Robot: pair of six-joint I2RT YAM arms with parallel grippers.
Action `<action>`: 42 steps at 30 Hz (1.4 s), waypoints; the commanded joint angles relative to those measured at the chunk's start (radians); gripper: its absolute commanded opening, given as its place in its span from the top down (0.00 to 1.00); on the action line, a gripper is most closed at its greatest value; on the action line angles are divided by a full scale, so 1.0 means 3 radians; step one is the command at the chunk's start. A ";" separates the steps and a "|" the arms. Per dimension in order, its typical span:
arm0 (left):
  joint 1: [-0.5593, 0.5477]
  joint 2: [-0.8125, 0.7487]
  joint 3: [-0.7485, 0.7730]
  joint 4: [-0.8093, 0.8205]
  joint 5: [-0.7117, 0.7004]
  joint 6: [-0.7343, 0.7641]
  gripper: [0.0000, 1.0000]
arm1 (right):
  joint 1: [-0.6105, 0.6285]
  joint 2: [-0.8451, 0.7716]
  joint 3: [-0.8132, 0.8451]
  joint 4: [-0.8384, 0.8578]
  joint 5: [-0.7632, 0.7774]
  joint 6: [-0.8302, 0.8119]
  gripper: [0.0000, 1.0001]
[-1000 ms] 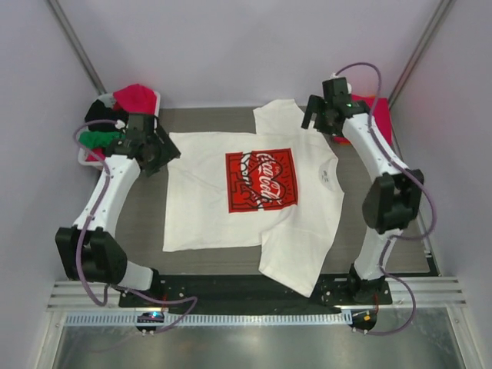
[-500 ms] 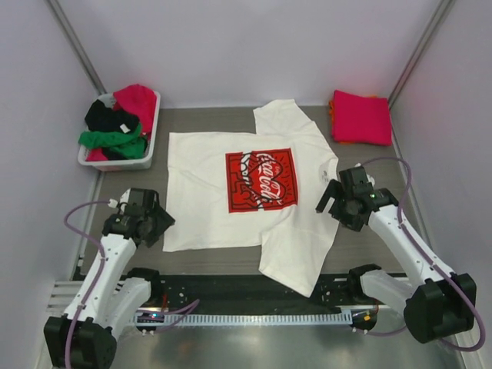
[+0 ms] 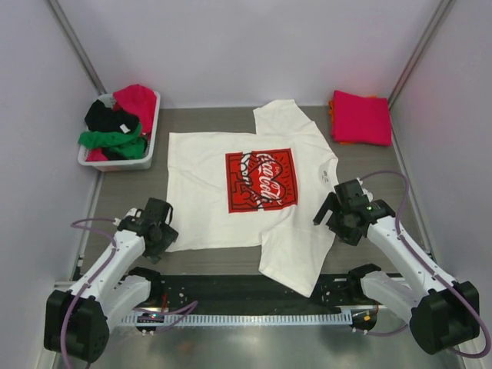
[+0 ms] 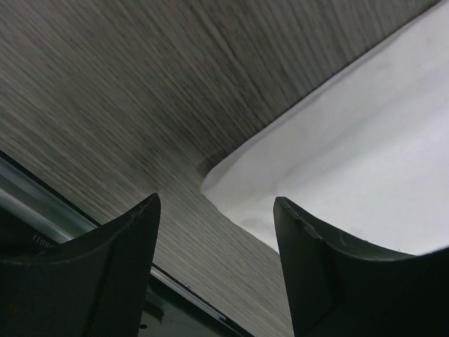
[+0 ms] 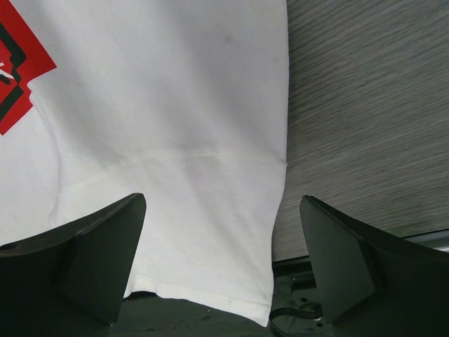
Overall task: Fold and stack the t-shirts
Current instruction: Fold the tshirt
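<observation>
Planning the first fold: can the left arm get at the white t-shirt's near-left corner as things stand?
Probably yes: the open left gripper sits at that corner of the white t-shirt, seen between its fingers, only bare table around.

The spread t-shirt (image 3: 207, 207) is lying mid-table (image 3: 369, 161), with one sleeve reaching over the near edge. The basket (image 3: 151, 131) is sitting far left, with loose t-shirts (image 3: 115, 127) lying in it. The folded t-shirts (image 3: 360, 118) are resting far right. The left gripper (image 3: 167, 231) is hanging over the spread shirt's near-left corner, and the right gripper (image 3: 324, 209) over its right side.
</observation>
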 commanded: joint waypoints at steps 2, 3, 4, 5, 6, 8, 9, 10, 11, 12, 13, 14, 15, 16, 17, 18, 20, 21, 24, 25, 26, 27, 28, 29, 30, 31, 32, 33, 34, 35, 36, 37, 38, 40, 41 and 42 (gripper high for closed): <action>-0.0007 -0.0044 -0.0105 0.0197 -0.0195 -0.0163 0.36 | 0.0019 -0.0056 -0.0041 0.0045 0.0069 0.0102 0.02; -0.0007 -0.0055 -0.0121 0.0218 -0.0185 -0.0163 0.39 | 0.0024 -0.0057 -0.0067 0.0056 0.0048 0.0117 0.02; -0.0012 -0.0060 -0.0131 0.0264 -0.0174 -0.0173 0.41 | 0.0029 -0.0051 -0.0092 0.0061 0.0033 0.0122 0.02; -0.0007 -0.0080 -0.0141 0.0290 -0.0179 -0.0168 0.42 | 0.0039 -0.0051 -0.0133 0.0066 0.0028 0.0133 0.03; -0.0007 -0.0085 -0.0157 0.0310 -0.0184 -0.0178 0.46 | 0.0049 -0.0041 -0.0149 0.0061 0.0023 0.0143 0.03; -0.0007 -0.0075 -0.0187 0.0402 -0.0190 -0.0178 0.54 | 0.0151 -0.0051 -0.0174 0.0046 0.0043 0.0214 0.03; -0.0007 -0.0065 -0.0192 0.0433 -0.0195 -0.0178 0.58 | 0.0207 -0.0046 -0.0180 0.0035 0.0058 0.0265 0.03; -0.0007 -0.0060 -0.0198 0.0489 -0.0205 -0.0178 0.61 | 0.0375 -0.0051 -0.0190 0.0025 0.0089 0.0316 0.03; -0.0007 -0.0030 -0.0198 0.0515 -0.0225 -0.0173 0.68 | 0.0473 -0.0051 -0.0200 0.0015 0.0109 0.0453 0.04; -0.0007 -0.0019 -0.0198 0.0535 -0.0230 -0.0158 0.74 | 0.0600 -0.0046 -0.0205 0.0000 0.0130 0.0526 0.04; -0.0007 -0.0004 -0.0203 0.0601 -0.0230 -0.0148 0.81 | 0.0839 -0.0036 -0.0220 -0.0011 0.0176 0.0607 0.04; -0.0002 -0.0004 -0.0203 0.0632 -0.0220 -0.0107 1.00 | 0.0989 -0.0036 -0.0231 -0.0021 0.0196 0.0715 0.04; -0.0007 0.0001 -0.0203 0.0658 -0.0230 -0.0107 1.00 | 0.1117 -0.0031 -0.0246 -0.0041 0.0217 0.0878 0.04; -0.0007 0.0001 -0.0213 0.0694 -0.0241 -0.0107 1.00 | 0.1239 -0.0031 -0.0261 -0.0057 0.0237 0.0980 0.04; -0.0007 -0.0004 -0.0203 0.0704 -0.0251 -0.0097 1.00 | 0.1484 -0.0041 -0.0302 -0.0062 0.0263 0.1057 0.04; -0.0002 -0.0009 -0.0198 0.0709 -0.0266 -0.0081 1.00 | 0.1582 -0.0046 -0.0323 -0.0112 0.0278 0.1225 0.04; -0.0007 -0.0014 -0.0203 0.0750 -0.0261 -0.0066 1.00 | 0.1802 -0.0097 -0.0389 -0.0164 0.0304 0.1364 0.05; -0.0007 -0.0004 -0.0198 0.0750 -0.0261 -0.0056 1.00 | 0.2001 -0.0128 -0.0425 -0.0159 0.0294 0.1522 0.06; -0.0002 0.0007 -0.0193 0.0771 -0.0246 -0.0040 1.00 | 0.2430 -0.0159 -0.0537 -0.0169 0.0299 0.1794 0.11; -0.0002 -0.0009 -0.0193 0.0760 -0.0246 -0.0035 1.00 | 0.2543 -0.0134 -0.0588 -0.0159 0.0304 0.1982 0.13; -0.0002 -0.0014 -0.0198 0.0765 -0.0246 -0.0035 1.00 | 0.2696 -0.0103 -0.0614 -0.0139 0.0309 0.2070 0.14; -0.0002 -0.0024 -0.0213 0.0771 -0.0246 -0.0035 1.00 | 0.2956 -0.0011 -0.0640 -0.0047 0.0289 0.2157 0.15; -0.0007 -0.0044 -0.0218 0.0781 -0.0241 -0.0035 1.00 | 0.3116 0.0045 -0.0675 0.0014 0.0299 0.2355 0.16; -0.0007 -0.0050 -0.0218 0.0781 -0.0241 -0.0035 1.00 | 0.3239 0.0112 -0.0686 0.0065 0.0304 0.2438 0.19; -0.0007 -0.0050 -0.0218 0.0776 -0.0241 -0.0035 1.00 | 0.3453 0.0269 -0.0681 0.0132 0.0349 0.2510 0.21; -0.0002 -0.0055 -0.0218 0.0776 -0.0241 -0.0030 1.00 | 0.3526 0.0347 -0.0625 0.0138 0.0380 0.2571 0.23; -0.0002 -0.0070 -0.0218 0.0776 -0.0241 -0.0030 1.00 | 0.3572 0.0423 -0.0579 0.0102 0.0426 0.2597 0.26; -0.0007 -0.0080 -0.0223 0.0781 -0.0241 -0.0030 1.00 | 0.3613 0.0495 -0.0533 0.0082 0.0482 0.2592 0.27; -0.0002 -0.0085 -0.0228 0.0776 -0.0241 -0.0030 1.00 | 0.3659 0.0617 -0.0456 0.0071 0.0503 0.2592 0.29; -0.0002 -0.0096 -0.0228 0.0776 -0.0241 -0.0025 1.00 | 0.3685 0.0664 -0.0435 0.0066 0.0508 0.2587 0.34; -0.0007 -0.0096 -0.0228 0.0781 -0.0241 -0.0025 1.00 | 0.3705 0.0700 -0.0415 0.0066 0.0518 0.2592 0.39; -0.0002 -0.0096 -0.0228 0.0781 -0.0241 -0.0020 1.00 | 0.3720 0.0736 -0.0400 0.0066 0.0539 0.2602 0.46; -0.0007 -0.0106 -0.0228 0.0776 -0.0241 -0.0015 1.00 | 0.3741 0.0776 -0.0399 0.0091 0.0549 0.2602 0.51; -0.0002 -0.0121 -0.0228 0.0776 -0.0241 -0.0015 1.00 | 0.3746 0.0797 -0.0394 0.0102 0.0564 0.2597 0.66; -0.0002 -0.0131 -0.0228 0.0766 -0.0236 -0.0010 1.00 | 0.3751 0.0797 -0.0394 0.0097 0.0575 0.2592 0.71; -0.0007 -0.0152 -0.0218 0.0740 -0.0246 0.0001 1.00 | 0.3756 0.0787 -0.0394 0.0102 0.0580 0.2592 0.76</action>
